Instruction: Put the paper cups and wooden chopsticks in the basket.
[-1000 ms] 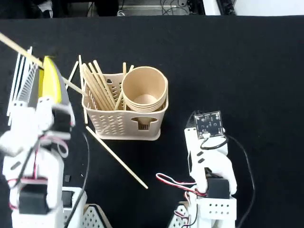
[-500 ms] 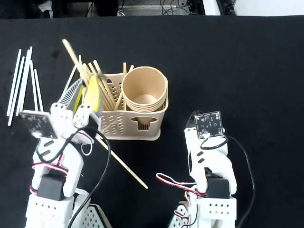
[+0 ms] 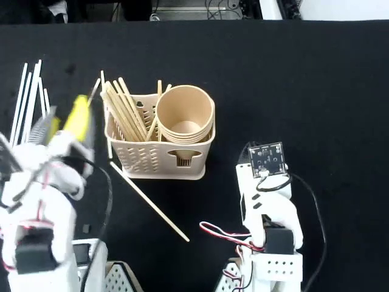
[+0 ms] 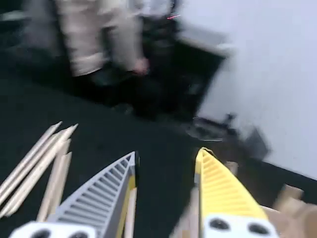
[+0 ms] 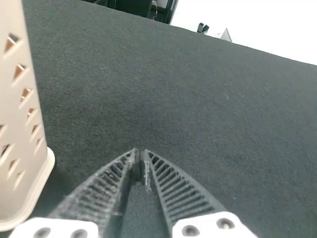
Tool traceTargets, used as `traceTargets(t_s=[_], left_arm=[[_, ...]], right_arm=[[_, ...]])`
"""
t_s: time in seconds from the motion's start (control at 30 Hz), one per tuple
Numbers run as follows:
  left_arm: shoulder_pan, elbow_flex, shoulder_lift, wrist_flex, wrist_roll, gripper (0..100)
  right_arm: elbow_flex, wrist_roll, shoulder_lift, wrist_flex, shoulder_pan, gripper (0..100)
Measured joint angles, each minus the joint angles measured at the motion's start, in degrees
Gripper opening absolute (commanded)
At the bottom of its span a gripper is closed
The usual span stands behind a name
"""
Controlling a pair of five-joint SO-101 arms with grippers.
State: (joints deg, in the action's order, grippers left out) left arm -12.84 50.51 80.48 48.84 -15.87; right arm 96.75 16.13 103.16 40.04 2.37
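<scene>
One black cloth table lies under the left gripper, tilted up and half open, with pale wooden chopsticks just beyond it. The right gripper, pinched closed, hangs low beside the beige plastic basket holding stacked tan paper cups.

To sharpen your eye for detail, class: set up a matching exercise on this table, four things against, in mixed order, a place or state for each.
Things: 1 paper cups; 2 single chopstick; 3 group of chopsticks; 4 right arm's jaws.
States: a shut; b far left on the table; c stacked in the basket; d on the table, on the arms' side of the basket.
Pairs: 1-c; 2-d; 3-b; 4-a.
</scene>
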Motion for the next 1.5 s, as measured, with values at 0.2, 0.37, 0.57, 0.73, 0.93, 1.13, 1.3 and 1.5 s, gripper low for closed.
traceTargets(t_s=[0.2, 0.37, 0.57, 0.73, 0.93, 1.13, 1.3, 1.5], left_arm=[[-3.25, -8.0, -23.47, 0.18, 0.0, 20], [-3.34, -16.88, -45.19, 0.18, 1.41, 20], [-3.6, -30.33, -67.6, 4.31, 6.42, 20], [-3.6, -44.75, -83.16, 12.92, 9.93, 20], [-3.6, -61.89, -100.48, 20.13, 12.4, 20], [-3.6, -79.47, -115.52, 29.54, 19.43, 20], [-3.6, -92.57, -126.24, 35.43, 25.93, 14], [-3.69, -104.88, -137.85, 39.47, 33.76, 6]], right_arm=[[0.0, 0.0, 0.0, 0.0, 0.0, 1.5], [0.0, 0.0, 0.0, 0.0, 0.0, 1.5], [0.0, 0.0, 0.0, 0.0, 0.0, 1.5], [0.0, 0.0, 0.0, 0.0, 0.0, 1.5], [0.0, 0.0, 0.0, 0.0, 0.0, 1.5], [0.0, 0.0, 0.0, 0.0, 0.0, 1.5], [0.0, 0.0, 0.0, 0.0, 0.0, 1.5], [0.0, 0.0, 0.0, 0.0, 0.0, 1.5]])
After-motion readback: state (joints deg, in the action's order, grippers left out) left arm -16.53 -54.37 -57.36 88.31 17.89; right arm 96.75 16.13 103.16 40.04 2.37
